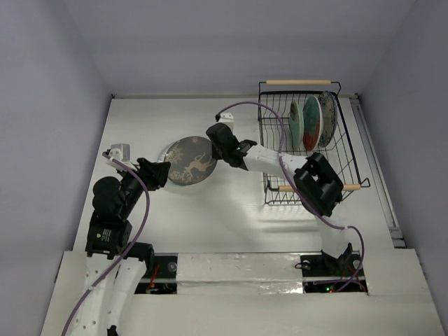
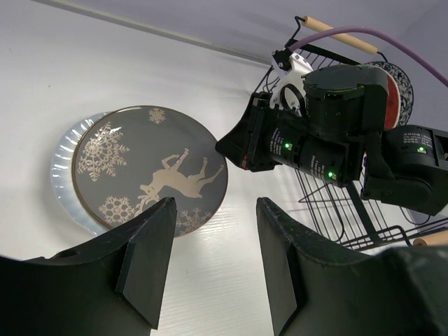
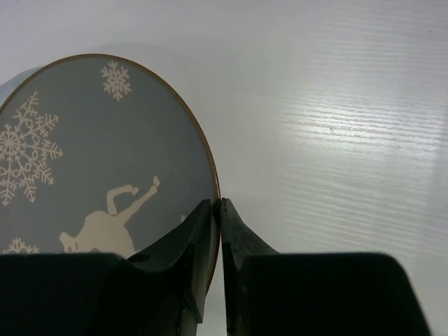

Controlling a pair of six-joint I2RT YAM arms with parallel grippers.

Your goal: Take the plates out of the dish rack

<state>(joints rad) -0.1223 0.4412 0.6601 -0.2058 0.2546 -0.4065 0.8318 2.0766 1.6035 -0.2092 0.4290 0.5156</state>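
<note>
A grey-brown plate with a pale deer and snowflakes lies flat on a white plate on the table, left of the dish rack. My right gripper is shut on the grey plate's right rim, which passes between its narrow jaws. Three plates stand upright in the rack: pale green, teal-and-red-orange and blue floral. My left gripper hangs open and empty just near-left of the stacked plates.
The rack's wooden handles mark its far and near ends. The right arm stretches from the rack's near end across to the plates. Walls bound the table at the back and on both sides.
</note>
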